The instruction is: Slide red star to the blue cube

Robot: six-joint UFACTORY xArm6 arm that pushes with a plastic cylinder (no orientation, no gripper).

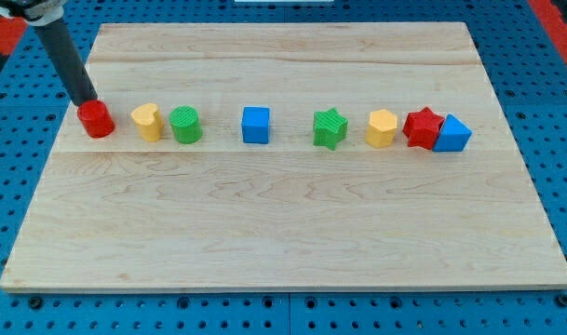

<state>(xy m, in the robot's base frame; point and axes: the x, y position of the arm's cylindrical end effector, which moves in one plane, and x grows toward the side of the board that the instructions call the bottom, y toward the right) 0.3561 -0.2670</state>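
The red star sits at the view's right, touching a blue block on its right side. The blue cube stands near the middle of the row, far to the star's left. My tip is at the view's far left, just above and touching the top edge of a red cylinder, a long way from the star.
The blocks lie in one row across the wooden board: a yellow heart, a green cylinder, a green star and a yellow hexagon stand between the others.
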